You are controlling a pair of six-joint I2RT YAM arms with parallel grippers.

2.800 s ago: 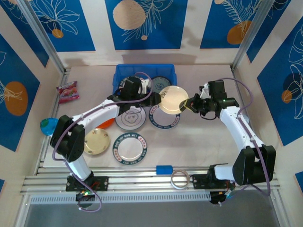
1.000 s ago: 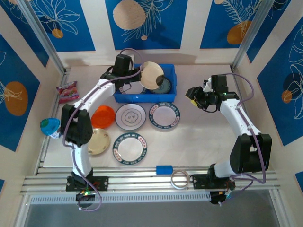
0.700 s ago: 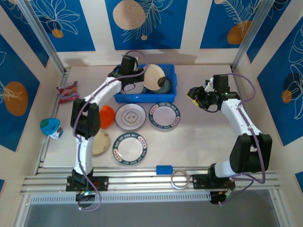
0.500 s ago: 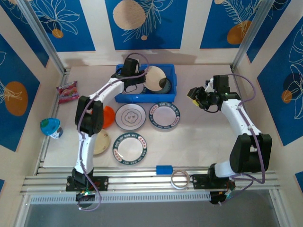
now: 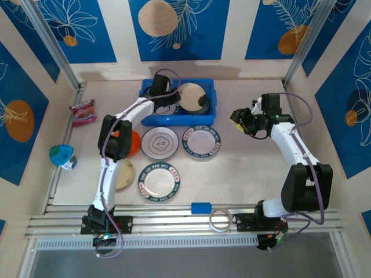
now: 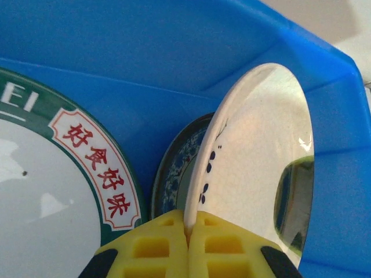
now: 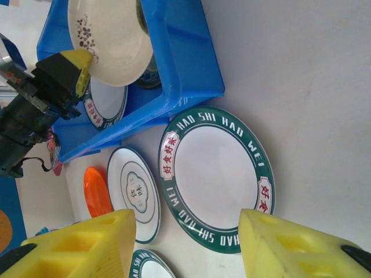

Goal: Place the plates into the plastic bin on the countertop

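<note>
Robotics lab booth, blue leaf-print wall panels [image 5: 197, 40], aluminium frame posts [image 5: 52, 46], beige countertop [image 5: 243, 174], left arm [image 5: 106, 179] and right arm [image 5: 293, 153] bolted to a slotted metal rail [image 5: 162, 223].

Reaching long with the left arm [image 5: 130, 110], poised open-fingered with the right arm [image 5: 293, 147].

Stretched from the base at lower left of the overhead frame straight up to an elbow left of centre, then angled up and right toward upper centre, with the left gripper [image 5: 174, 99] pinched tight on the rim of a cream plate [image 6: 261, 174], yellow fingers [image 6: 156, 249] pressed together at the bottom edge of the wrist view. Bent at an elbow at lower right, forearm slanting up and left, with the right gripper [image 5: 236, 118] right of centre and pointing left, fingers spread far apart across the bottom of its own wrist view.
</note>
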